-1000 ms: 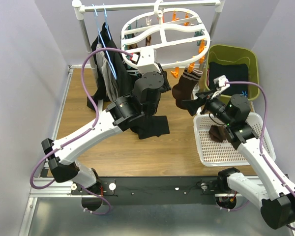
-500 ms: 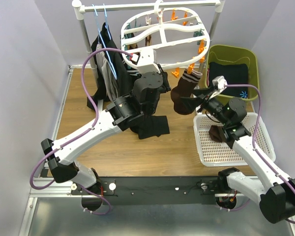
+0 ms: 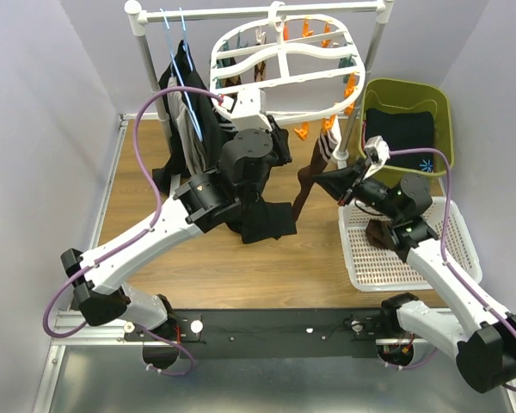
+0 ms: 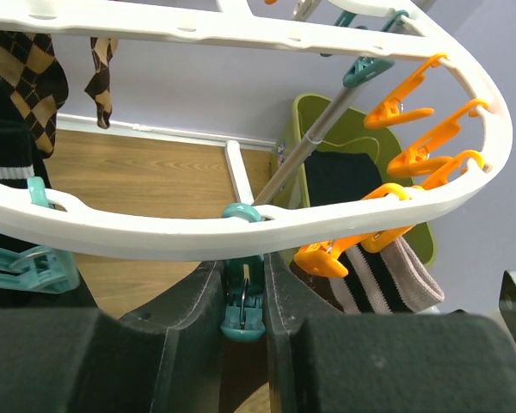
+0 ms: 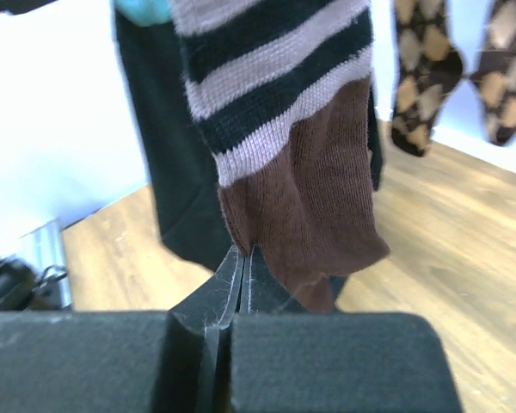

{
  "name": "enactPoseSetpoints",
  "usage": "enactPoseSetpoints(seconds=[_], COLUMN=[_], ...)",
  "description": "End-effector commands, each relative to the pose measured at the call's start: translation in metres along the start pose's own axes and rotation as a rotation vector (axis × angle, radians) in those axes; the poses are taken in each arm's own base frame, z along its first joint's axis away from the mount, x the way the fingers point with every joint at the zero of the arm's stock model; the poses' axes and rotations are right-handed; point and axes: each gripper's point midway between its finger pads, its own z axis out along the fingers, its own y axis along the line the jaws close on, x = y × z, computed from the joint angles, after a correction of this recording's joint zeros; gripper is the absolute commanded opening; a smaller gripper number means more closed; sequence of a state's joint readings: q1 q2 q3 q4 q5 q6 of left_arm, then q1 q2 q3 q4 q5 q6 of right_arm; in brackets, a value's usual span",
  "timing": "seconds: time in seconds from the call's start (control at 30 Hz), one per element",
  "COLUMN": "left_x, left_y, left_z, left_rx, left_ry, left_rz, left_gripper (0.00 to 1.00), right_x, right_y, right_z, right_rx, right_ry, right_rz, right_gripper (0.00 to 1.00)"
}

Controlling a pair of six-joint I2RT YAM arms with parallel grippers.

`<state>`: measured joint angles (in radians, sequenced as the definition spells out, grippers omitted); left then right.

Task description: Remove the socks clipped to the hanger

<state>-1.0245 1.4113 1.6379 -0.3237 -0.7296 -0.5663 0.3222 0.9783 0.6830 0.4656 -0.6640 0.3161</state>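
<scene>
A: Overhead view?
B: The white oval hanger (image 3: 280, 60) sits upper centre. A brown sock (image 3: 314, 168) with a striped cuff hangs from its right rim, and the right gripper (image 3: 323, 181) has its jaws pinched on it.
A: Left wrist?
B: The left gripper (image 4: 242, 288) has its jaws clamped on a teal clip (image 4: 242, 310), lower centre.
A: Right wrist?
B: Brown knit fills the centre.

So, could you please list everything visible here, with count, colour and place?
hanger: one, white, on the back rail
clips: many, orange and teal, under the hanger
striped sock: one, brown, on an orange clip
diamond socks: two visible, brown, under the hanger's left side
loose sock: one, brown, in the basket
basket: one, white, front right
bin: one, green, back right, dark cloth inside
garments: some, black, rail's left
left hand: black, closed on a teal clip
right hand: black, closed on the striped sock
</scene>
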Motion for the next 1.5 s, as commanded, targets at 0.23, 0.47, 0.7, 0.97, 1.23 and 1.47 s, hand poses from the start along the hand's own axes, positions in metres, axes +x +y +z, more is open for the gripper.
enactPoseSetpoints(seconds=[0.23, 0.47, 0.7, 0.97, 1.23, 1.47], left_x=[0.022, 0.015, 0.052, 0.119, 0.159, 0.182], left_y=[-0.013, -0.021, -0.027, -0.041, -0.071, -0.079], left_z=[-0.034, -0.08, -0.085, -0.07, -0.071, -0.055], left_rx=[0.226, 0.48, 0.604, 0.637, 0.683, 0.651], left_ry=[0.122, 0.071, 0.074, 0.136, 0.208, 0.271], left_rz=[0.02, -0.011, -0.01, 0.009, 0.033, 0.073], left_gripper=[0.57, 0.75, 0.75, 0.75, 0.75, 0.75], right_x=[-0.008, -0.007, -0.025, -0.041, -0.042, -0.041], right_y=[0.027, 0.024, 0.037, 0.043, 0.048, 0.05], right_z=[-0.013, -0.019, -0.02, -0.021, -0.021, -0.023], right_rx=[0.024, 0.103, 0.092, 0.094, 0.075, 0.073], right_ry=[0.126, 0.202, 0.189, 0.167, 0.169, 0.171], right_rz=[0.121, 0.212, 0.28, 0.318, 0.336, 0.334], right_gripper=[0.01, 0.01, 0.01, 0.01, 0.01, 0.01])
